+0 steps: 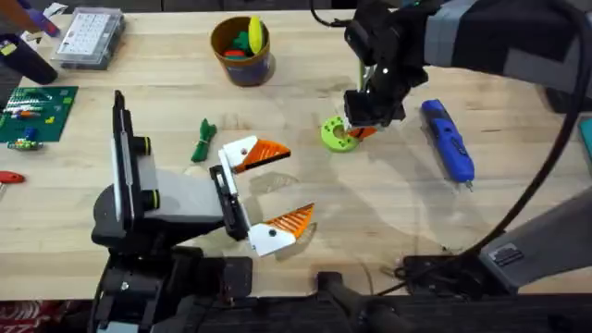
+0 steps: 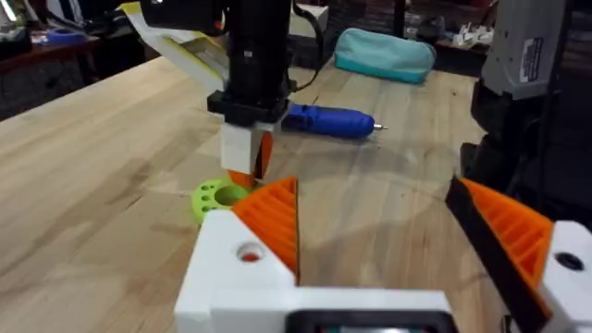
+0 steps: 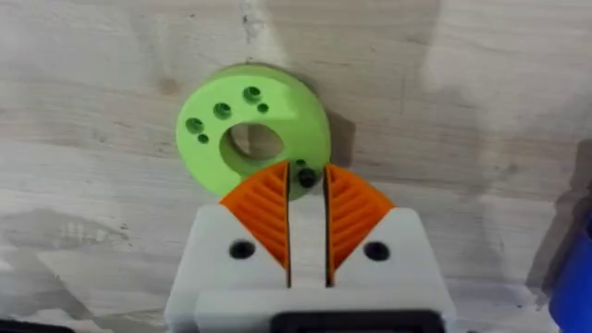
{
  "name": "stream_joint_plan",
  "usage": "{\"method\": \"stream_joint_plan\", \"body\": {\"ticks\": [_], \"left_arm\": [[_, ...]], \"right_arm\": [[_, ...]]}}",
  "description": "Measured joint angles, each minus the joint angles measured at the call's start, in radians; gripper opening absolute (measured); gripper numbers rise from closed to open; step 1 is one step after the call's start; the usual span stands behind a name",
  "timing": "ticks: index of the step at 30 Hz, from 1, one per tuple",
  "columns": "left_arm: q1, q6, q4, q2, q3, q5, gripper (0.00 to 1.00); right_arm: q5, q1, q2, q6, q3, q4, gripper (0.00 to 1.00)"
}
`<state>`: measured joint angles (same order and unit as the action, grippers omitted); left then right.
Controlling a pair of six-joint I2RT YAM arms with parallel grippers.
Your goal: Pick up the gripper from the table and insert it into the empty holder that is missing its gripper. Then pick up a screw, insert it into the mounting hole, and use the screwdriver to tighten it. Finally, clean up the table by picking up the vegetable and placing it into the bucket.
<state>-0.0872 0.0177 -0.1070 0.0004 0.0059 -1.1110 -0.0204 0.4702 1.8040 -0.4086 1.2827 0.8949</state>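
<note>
Right gripper (image 3: 306, 199) is pointing down at the table (image 1: 388, 222), fingers nearly closed with a small dark screw (image 3: 304, 178) pinched at the tips, sitting right over the edge of the lime-green ring (image 3: 252, 129). Ring is lying flat on the wood, small holes on top and a big center hole. In the overhead view the right gripper (image 1: 363, 128) is hanging over the ring (image 1: 337, 134) near the table's middle.

Screwdriver (image 1: 448, 139) is lying flat on the table just to the right of the ring, tip pointing toward the near edge, nothing touching it. Left wrist view is showing the screwdriver (image 2: 330, 121) behind the right arm, with a teal pouch (image 2: 384, 51) farther back.

Left gripper (image 1: 270, 192) is held well above the table, fingers spread wide, holding nothing. Vegetable (image 1: 203, 141) is lying on the wood just beyond the left gripper, toward the left of the ring, not touched. Bucket (image 1: 241, 51) is standing upright at the far side, with yellow, red and green toy pieces inside.

Clear parts box (image 1: 89, 37) and green circuit board (image 1: 32, 113) are sitting at the far left.
</note>
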Motion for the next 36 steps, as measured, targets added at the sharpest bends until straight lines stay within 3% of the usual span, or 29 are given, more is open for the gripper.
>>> {"method": "stream_joint_plan", "body": {"ticks": [12, 23, 36], "left_arm": [[0.000, 0.000, 0.000, 0.000, 0.000, 0.000, 0.990], [0.000, 0.000, 0.000, 0.000, 0.000, 0.000, 0.991], [0.000, 0.000, 0.000, 0.000, 0.000, 0.000, 0.991]], "right_arm": [[0.000, 0.000, -0.085, 0.049, 0.093, 0.159, 0.004], [-0.003, 0.022, -0.089, 0.152, 0.368, 0.407, 0.004], [-0.003, 0.183, -0.089, 0.292, 0.697, 0.509, 0.004]]}}
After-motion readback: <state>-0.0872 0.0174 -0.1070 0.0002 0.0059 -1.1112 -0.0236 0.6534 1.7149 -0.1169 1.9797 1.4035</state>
